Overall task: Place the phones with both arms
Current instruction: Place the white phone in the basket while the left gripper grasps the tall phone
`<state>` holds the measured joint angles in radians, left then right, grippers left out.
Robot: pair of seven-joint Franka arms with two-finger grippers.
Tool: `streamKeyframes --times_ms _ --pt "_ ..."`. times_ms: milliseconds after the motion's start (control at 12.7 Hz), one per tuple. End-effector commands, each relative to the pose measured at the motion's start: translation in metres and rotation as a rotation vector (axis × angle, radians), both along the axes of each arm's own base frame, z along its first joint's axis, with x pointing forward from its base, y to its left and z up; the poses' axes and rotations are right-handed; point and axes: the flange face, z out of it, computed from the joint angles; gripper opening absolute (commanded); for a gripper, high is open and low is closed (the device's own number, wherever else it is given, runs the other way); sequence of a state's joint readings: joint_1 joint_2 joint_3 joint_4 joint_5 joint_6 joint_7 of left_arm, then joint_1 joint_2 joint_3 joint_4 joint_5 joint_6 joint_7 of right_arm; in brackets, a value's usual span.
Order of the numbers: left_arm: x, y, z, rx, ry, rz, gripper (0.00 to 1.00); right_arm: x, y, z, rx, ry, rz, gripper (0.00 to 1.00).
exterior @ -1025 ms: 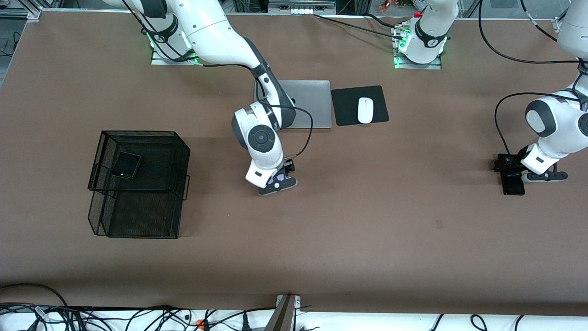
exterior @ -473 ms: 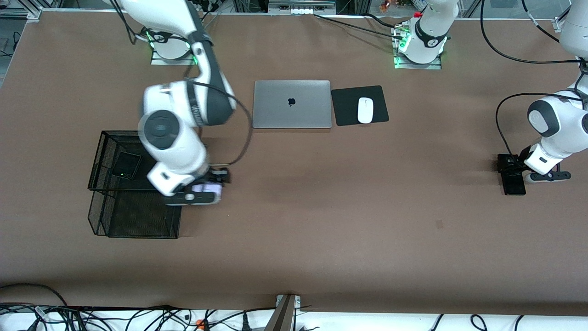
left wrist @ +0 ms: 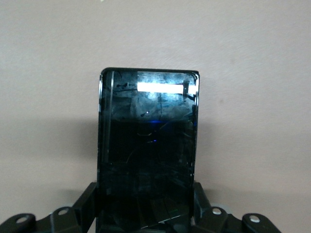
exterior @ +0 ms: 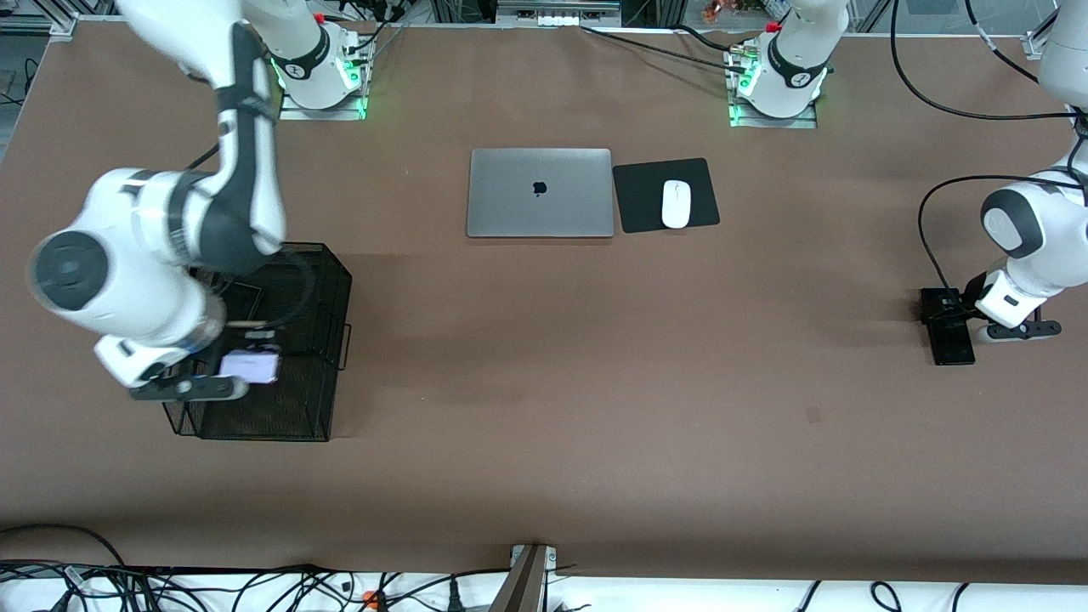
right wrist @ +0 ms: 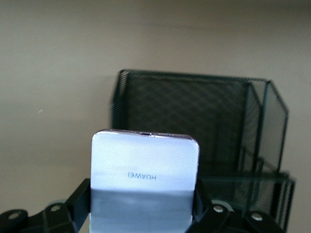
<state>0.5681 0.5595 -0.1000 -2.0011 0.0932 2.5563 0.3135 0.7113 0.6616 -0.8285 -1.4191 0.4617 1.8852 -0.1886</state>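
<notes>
My right gripper (exterior: 223, 378) is clamped on the white phone (exterior: 249, 367), which sticks out flat from the jaws over the mesh rack (exterior: 327, 340), above its part nearer the front camera. In the right wrist view the white phone (right wrist: 145, 182) points its free short edge at the rack (right wrist: 194, 126), long axis running straight from my gripper (right wrist: 144, 213) toward the mesh, so I judge the coming move to be a push or drop along that axis. Which tier it will meet I cannot tell.

My left gripper (exterior: 959, 319) sits low at the table (exterior: 595, 382) toward the left arm's end, closed across the near end of the black phone (exterior: 949, 338). In the left wrist view the black phone (left wrist: 148, 145) runs lengthwise away from the gripper (left wrist: 146, 216). Whether it is off the table yet I cannot make out. The rack is well apart from it, and the right arm is plainly the nearer one.

My right arm covers much of the rack's upper tier, so I see only part of a third phone there. The laptop (exterior: 540, 193) and mouse (exterior: 676, 204) lie between the bases, clear of both paths.
</notes>
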Motion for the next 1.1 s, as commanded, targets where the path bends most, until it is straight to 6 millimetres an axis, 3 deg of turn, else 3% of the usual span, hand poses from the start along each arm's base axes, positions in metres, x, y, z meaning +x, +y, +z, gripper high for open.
streamKeyframes --times_ms 0,237,316,552,789,868,947,1025 --pt "0.020 0.004 0.022 -0.022 0.024 0.015 0.00 0.017 -0.018 -0.030 0.010 -0.046 0.007 0.00" --pt "0.037 -0.024 0.036 -0.026 0.041 0.046 0.00 0.030 -0.033 -0.073 0.005 -0.091 0.003 0.00" --pt "0.048 -0.048 0.041 -0.029 0.059 0.022 0.00 0.031 -0.035 -0.094 0.038 -0.074 0.016 0.00" --pt "0.076 -0.122 0.053 -0.040 0.110 -0.072 0.00 0.032 -0.040 -0.114 0.040 -0.065 0.019 0.00" --pt "0.102 -0.222 0.074 -0.044 0.156 -0.115 0.00 0.030 -0.042 -0.121 0.028 -0.039 0.046 0.00" --pt "0.105 -0.263 0.078 -0.037 0.169 -0.105 0.00 0.030 -0.041 -0.121 0.030 -0.040 0.049 0.15" --pt "0.106 -0.301 0.082 -0.026 0.177 -0.086 0.00 0.031 -0.041 -0.122 0.031 -0.042 0.049 0.58" --pt "0.107 -0.339 0.086 -0.015 0.176 -0.064 0.00 0.031 -0.041 -0.121 0.034 -0.046 0.050 0.79"
